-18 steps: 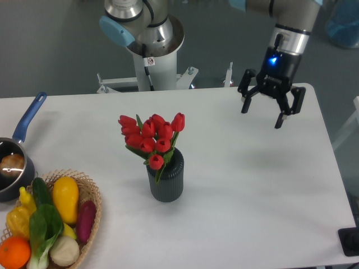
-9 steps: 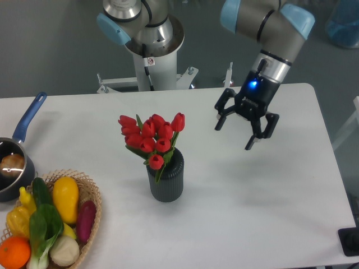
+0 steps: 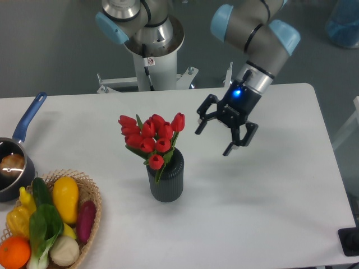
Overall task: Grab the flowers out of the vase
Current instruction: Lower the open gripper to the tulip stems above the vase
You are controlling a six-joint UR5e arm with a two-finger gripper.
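The flowers (image 3: 151, 137), a bunch of red tulip buds with green leaves, stand upright in the vase (image 3: 166, 179), a short dark ribbed cylinder near the table's middle. My gripper (image 3: 213, 140) hangs open above the table to the right of the flowers, at about bud height and a short gap away from them. Its black fingers (image 3: 200, 127) point down and left, with nothing between them.
A wicker basket (image 3: 88, 191) of vegetables sits at the front left corner. A blue-handled saucepan (image 3: 14, 166) stands at the left edge. The arm's base (image 3: 150, 50) rises behind the table's far edge.
My gripper has swept left and slightly down from the table's far right side toward the flowers, staying open. The flowers and vase have not moved.
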